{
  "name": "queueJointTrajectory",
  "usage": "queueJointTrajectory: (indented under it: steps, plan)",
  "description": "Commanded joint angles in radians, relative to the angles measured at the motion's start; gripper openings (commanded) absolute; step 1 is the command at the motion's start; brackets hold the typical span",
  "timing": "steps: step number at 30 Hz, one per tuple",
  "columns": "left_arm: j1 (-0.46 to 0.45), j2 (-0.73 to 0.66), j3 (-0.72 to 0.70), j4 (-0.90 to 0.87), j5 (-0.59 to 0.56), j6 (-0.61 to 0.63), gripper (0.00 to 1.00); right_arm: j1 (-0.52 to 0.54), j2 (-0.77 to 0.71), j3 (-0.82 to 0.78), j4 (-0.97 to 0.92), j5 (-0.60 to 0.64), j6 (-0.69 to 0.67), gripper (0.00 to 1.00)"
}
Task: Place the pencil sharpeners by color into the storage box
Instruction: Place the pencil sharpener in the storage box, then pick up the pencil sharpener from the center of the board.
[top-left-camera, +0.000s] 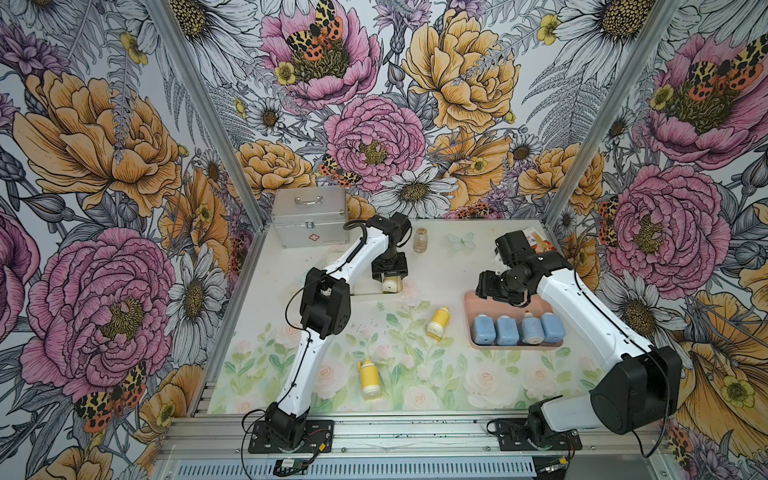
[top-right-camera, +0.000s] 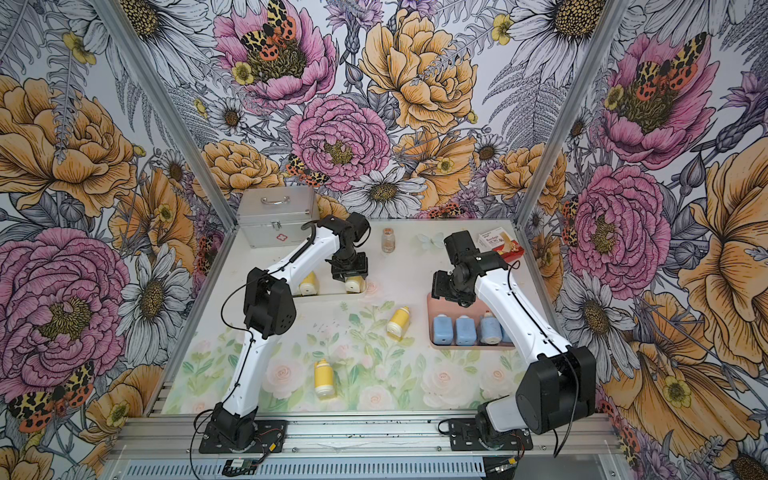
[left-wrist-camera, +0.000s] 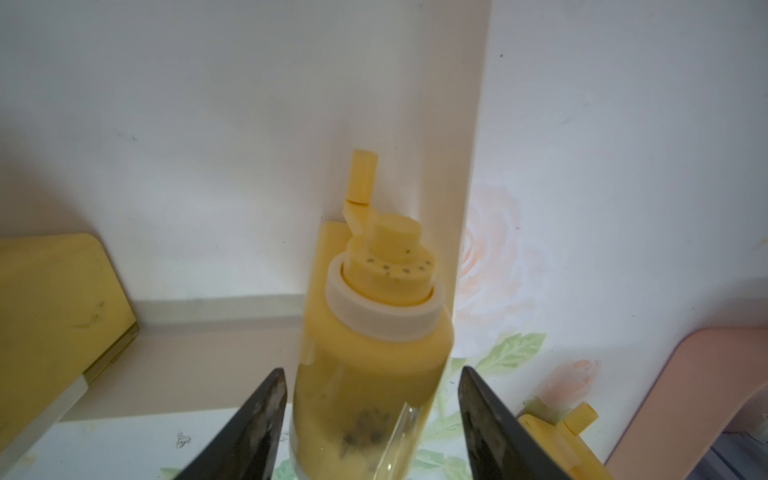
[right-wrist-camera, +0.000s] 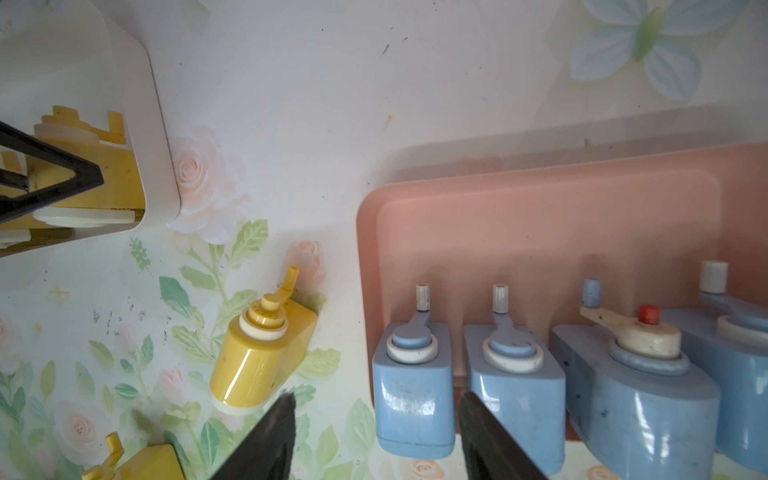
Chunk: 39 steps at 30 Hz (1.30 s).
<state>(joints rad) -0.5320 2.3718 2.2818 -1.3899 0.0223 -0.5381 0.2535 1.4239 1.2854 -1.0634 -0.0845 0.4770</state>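
My left gripper (top-left-camera: 390, 279) hangs over the right end of the white storage box (top-right-camera: 332, 294). It is open, with a yellow pencil sharpener (left-wrist-camera: 374, 353) lying between its fingers and a thin gap on each side. A second yellow one (top-right-camera: 308, 284) lies in that box. Two more yellow sharpeners (top-left-camera: 438, 322) (top-left-camera: 369, 378) lie on the flowered mat. Several light blue sharpeners (top-left-camera: 517, 330) stand in a row in the pink storage box (right-wrist-camera: 540, 199). My right gripper (right-wrist-camera: 376, 399) hovers open and empty above the left end of that row.
A silver latched case (top-left-camera: 309, 216) stands at the back left. A brownish glass vial (top-left-camera: 420, 240) stands upright at the back middle. A small red and white carton (top-right-camera: 498, 245) lies at the back right, behind my right arm.
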Motion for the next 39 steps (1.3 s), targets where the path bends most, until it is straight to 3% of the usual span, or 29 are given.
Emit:
queueJointTrajectory:
  steps: [1,11,21,31,39]
  plan:
    - [-0.003,-0.074,-0.019,0.008,-0.037,-0.022,0.66,-0.007,-0.006,-0.004,0.014,-0.014,-0.015,0.64]
    - [-0.01,-0.23,-0.109,0.008,-0.085,-0.021,0.66,-0.006,-0.014,-0.003,0.014,-0.021,-0.015,0.64]
    - [-0.085,-0.609,-0.459,0.007,-0.144,-0.068,0.69,0.002,-0.008,-0.003,0.014,-0.028,-0.032,0.64]
    - [-0.222,-0.968,-0.851,0.009,-0.173,-0.262,0.73,0.019,0.022,0.025,0.014,-0.029,-0.044,0.64]
    - [-0.36,-1.123,-1.031,0.008,-0.165,-0.441,0.74,0.047,0.053,0.051,0.014,-0.026,-0.05,0.64]
